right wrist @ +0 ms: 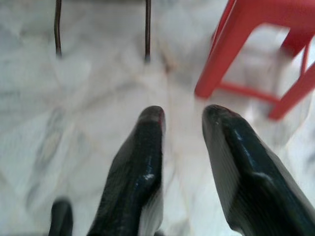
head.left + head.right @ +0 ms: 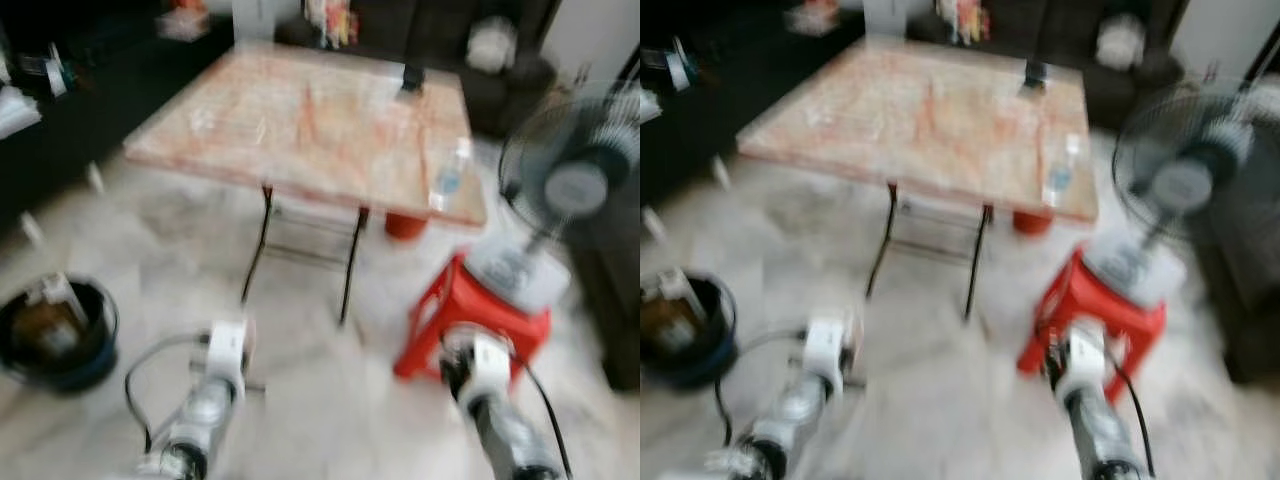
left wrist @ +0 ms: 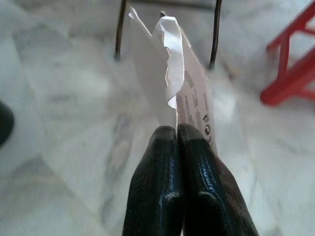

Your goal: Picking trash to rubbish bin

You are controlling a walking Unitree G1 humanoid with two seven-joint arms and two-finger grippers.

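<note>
My left gripper (image 3: 176, 130) is shut on a crumpled white paper wrapper (image 3: 170, 73) with small print on it, held above the pale marble floor. From the head, that arm (image 2: 225, 355) sits low on the left, near a dark round rubbish bin (image 2: 58, 332) that stands on the floor at the far left with some trash in it. On the other side, my right gripper (image 1: 183, 118) is open with nothing between its fingers, hanging above the floor beside a red stool (image 1: 266, 34). A clear plastic bottle (image 2: 452, 176) stands near the table's right front corner.
A folding table (image 2: 310, 120) with a marbled pinkish top and thin black legs stands ahead. The red stool (image 2: 470, 310) carries a pale object on its seat. A standing fan (image 2: 575, 170) is at the right. Dark sofas line the back and right. The head views are blurred.
</note>
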